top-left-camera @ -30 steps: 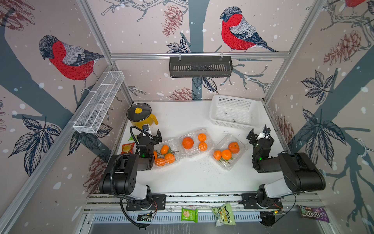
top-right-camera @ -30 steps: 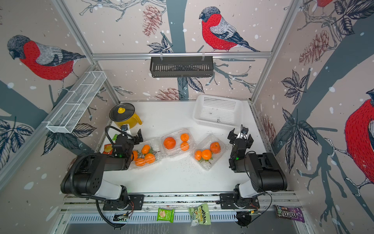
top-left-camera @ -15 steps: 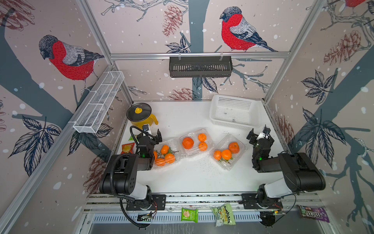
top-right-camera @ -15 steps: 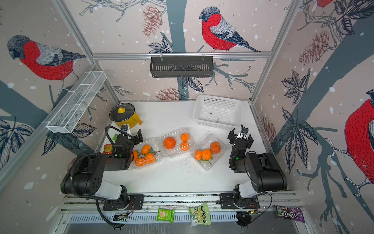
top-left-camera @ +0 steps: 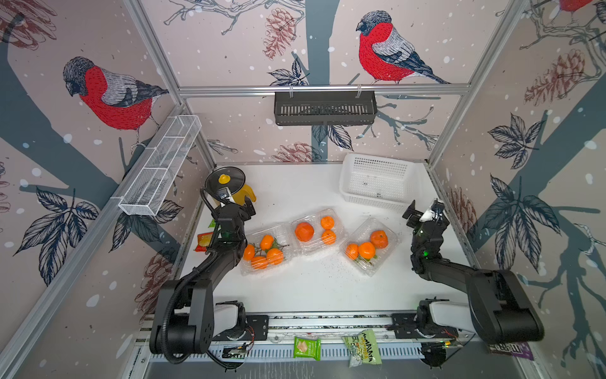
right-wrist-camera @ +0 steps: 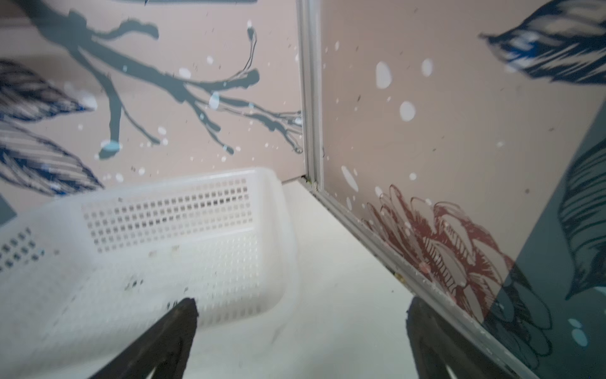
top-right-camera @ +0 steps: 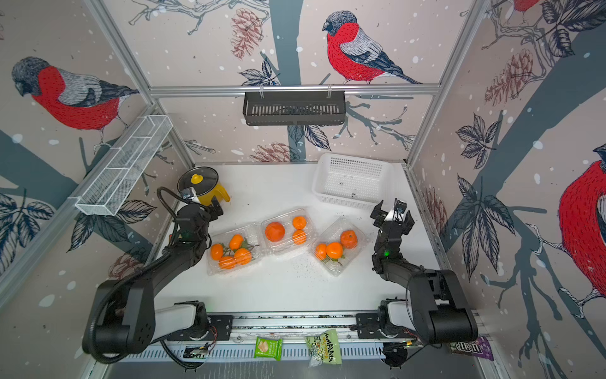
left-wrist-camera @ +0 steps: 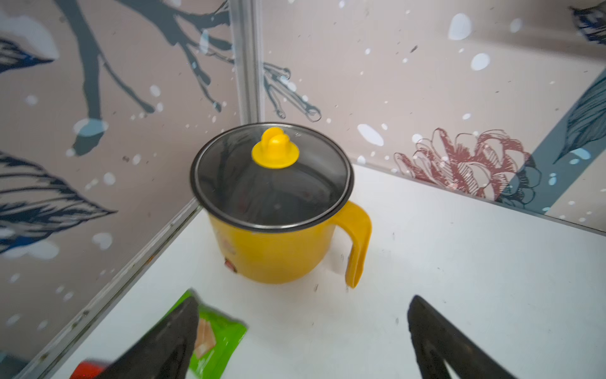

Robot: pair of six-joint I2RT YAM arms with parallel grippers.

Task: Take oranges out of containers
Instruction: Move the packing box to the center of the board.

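Spread on the white table, on the near side of the white basket: three clear containers in a row, lids apparently down. Just off the basket's near right corner: right gripper, jaws wide, empty. Far to the basket's left, beyond the row: left gripper, likewise wide and empty. Packed inside the containers: all the oranges. Judged at the outset, none removed. Next calls for swinging toward a box, opening its lid, then pinching one fruit gently.
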